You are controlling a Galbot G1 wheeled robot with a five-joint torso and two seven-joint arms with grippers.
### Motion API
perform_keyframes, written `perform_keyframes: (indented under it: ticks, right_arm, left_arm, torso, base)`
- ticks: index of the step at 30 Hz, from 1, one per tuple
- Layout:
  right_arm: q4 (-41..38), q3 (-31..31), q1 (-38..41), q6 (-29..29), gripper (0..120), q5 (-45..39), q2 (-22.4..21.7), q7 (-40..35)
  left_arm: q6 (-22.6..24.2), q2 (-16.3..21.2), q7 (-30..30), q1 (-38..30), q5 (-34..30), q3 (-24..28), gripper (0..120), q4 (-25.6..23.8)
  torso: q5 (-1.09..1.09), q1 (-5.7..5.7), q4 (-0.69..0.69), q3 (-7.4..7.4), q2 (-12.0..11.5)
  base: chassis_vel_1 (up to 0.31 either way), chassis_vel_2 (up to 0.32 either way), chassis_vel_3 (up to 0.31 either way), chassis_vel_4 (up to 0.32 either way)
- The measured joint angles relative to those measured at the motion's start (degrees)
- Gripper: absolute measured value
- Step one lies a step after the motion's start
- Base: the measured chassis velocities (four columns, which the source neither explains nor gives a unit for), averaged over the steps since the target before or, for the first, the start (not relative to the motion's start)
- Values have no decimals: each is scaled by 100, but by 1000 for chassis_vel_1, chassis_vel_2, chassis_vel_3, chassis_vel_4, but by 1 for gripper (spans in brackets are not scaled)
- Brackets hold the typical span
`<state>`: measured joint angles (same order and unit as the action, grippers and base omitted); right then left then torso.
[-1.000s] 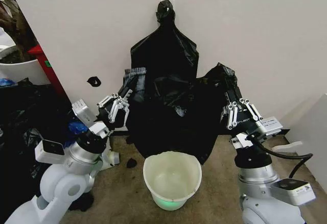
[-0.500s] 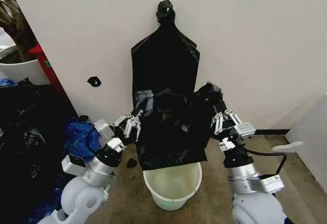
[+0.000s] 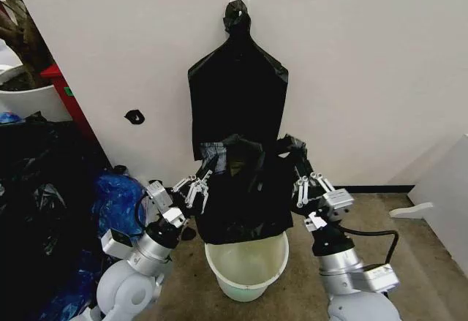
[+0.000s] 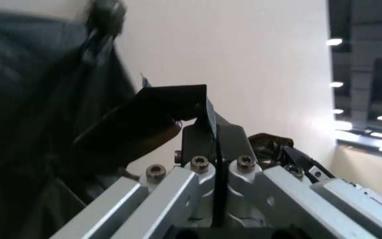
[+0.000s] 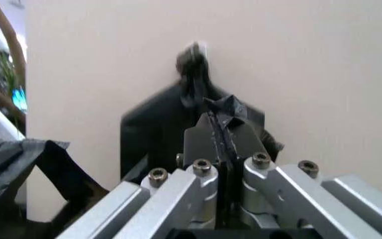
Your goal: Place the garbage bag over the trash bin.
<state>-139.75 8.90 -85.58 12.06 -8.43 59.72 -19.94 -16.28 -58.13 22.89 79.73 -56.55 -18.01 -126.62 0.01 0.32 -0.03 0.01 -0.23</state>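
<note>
1. We have the garbage bag (image 3: 245, 189) pinched at both top corners. Left gripper (image 3: 207, 170) is clamped on the edge at the bag's 10 o'clock, right gripper (image 3: 291, 161) on the edge at its 2 o'clock.
2. Both wrist views confirm it: left gripper (image 4: 208, 130) has its fingers pressed together on a black plastic flap, right gripper (image 5: 223, 130) likewise on a crumpled bit of film.
3. Bag hangs between our arms in front of the wall, bottom hem just above the far rim of the trash bin (image 3: 246, 266), roughly the bin's 12 o'clock. We can't tell if the hem touches the rim.
4. Progress, our read: grasp and lift done. Mouth is not over the rim, nothing tucked, so the actual fitting is all left.
5. Bin interior looks empty, bare white wall and floor visible.
6. Not ours: flat black bag (image 3: 238, 94) hangs from the wall hook at 12 o'clock behind the held bag. Blue bag (image 3: 113, 200) sits on the floor at 9 o'clock, near our left arm.
</note>
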Motion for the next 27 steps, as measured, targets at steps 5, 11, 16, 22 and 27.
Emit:
perform_keyframes:
  ticks: [5, 11, 16, 22, 27]
  right_arm:
    - [-284, 70, -43, -13, 0, -63, -71, -34]
    - [-347, 25, -244, 3, 0, -18, -43, -51]
    - [-264, -274, -393, 61, 0, 116, 53, -125]
    - [-236, -642, -487, 44, 0, -144, 70, -183]
    - [-230, -891, -525, 161, 0, -590, 56, 72]
  left_arm:
    - [1, 81, 218, -14, -242, -166, 0, -147]
    - [12, 156, 449, -23, -334, -256, 0, -239]
    - [12, 150, 468, 68, 99, -236, 0, -164]
    - [-11, 196, 570, 64, 284, -334, 0, -129]
    - [-27, 255, 688, -23, 421, -452, 0, 28]
  torso:
    - [0, 0, 0, 0, 0]
    - [0, 0, 0, 0, 0]
    - [-1, 0, 1, 0, 0]
    - [0, 0, 1, 0, 0]
    - [-1, 0, 0, 0, 0]
  base:
    - [0, 0, 0, 0]
    - [0, 0, 0, 0]
    - [0, 0, 0, 0]
    - [0, 0, 0, 0]
    - [0, 0, 0, 0]
